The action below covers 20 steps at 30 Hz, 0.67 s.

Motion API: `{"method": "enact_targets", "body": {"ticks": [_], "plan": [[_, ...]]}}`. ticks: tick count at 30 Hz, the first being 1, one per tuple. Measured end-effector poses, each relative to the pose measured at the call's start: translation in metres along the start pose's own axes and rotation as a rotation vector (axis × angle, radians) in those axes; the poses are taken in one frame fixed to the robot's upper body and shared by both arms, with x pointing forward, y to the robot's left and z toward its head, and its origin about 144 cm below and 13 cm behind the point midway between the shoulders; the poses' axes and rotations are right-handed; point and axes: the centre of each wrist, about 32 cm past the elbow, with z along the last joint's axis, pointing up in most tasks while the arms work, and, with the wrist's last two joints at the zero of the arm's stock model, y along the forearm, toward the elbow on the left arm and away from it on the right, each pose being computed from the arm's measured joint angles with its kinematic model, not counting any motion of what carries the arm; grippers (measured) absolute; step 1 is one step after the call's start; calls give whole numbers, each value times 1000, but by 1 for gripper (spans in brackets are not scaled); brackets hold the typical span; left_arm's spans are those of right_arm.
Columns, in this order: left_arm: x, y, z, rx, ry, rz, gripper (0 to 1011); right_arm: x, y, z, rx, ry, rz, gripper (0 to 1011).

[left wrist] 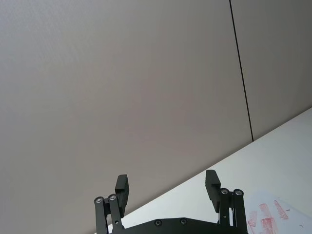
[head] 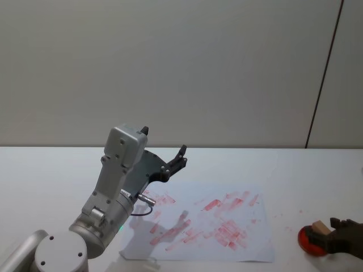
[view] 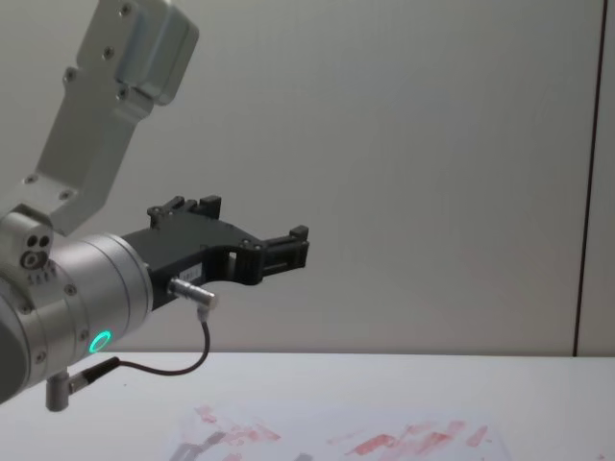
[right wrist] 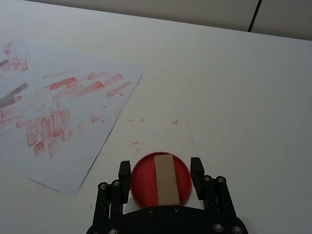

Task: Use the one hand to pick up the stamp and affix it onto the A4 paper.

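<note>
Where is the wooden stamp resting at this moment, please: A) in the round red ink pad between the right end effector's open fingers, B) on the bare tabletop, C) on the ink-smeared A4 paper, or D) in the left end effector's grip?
A: in the right wrist view the stamp lies in the red ink pad, between the open fingers of the right end effector, apart from the A4 paper.

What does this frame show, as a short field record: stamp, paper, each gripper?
stamp: tan block lying in the red ink pad
A4 paper: red-smeared sheet flat on the table, apart from the pad
right gripper: open, fingers either side of the pad
left gripper: open, raised, idle
</note>
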Motion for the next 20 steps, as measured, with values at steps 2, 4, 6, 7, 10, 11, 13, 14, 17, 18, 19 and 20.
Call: {"method": "enact_targets", "body": {"ticks": [2, 4, 6, 7, 10, 11, 13, 14, 17, 18, 19, 20], "plan": [[0, 0, 0, 0, 0, 0, 1002, 0, 0, 0, -1, 0, 0, 738], [0, 0, 0, 0, 0, 0, 1003, 0, 0, 0, -2, -1, 0, 816], [0, 0, 0, 0, 0, 0, 1003, 0, 0, 0, -2, -1, 0, 867], [0, 0, 0, 0, 0, 0, 1003, 0, 0, 0, -3, -1, 0, 906], [0, 0, 0, 0, 0, 0, 1003, 0, 0, 0, -3, -1, 0, 954], [0, 0, 0, 0, 0, 0, 1003, 0, 0, 0, -3, -1, 0, 998], [0, 0, 0, 0, 0, 0, 1003, 0, 0, -1, -4, -2, 0, 1001], [0, 0, 0, 0, 0, 0, 1002, 0, 0, 0, -4, -2, 0, 1001], [0, 0, 0, 0, 0, 0, 1003, 0, 0, -1, -4, -2, 0, 1001], [0, 0, 0, 0, 0, 0, 1003, 0, 0, 0, -4, -2, 0, 1001], [0, 0, 0, 0, 0, 0, 1002, 0, 0, 0, -4, -2, 0, 1001], [0, 0, 0, 0, 0, 0, 1002, 0, 0, -1, -4, -2, 0, 1001]]}}
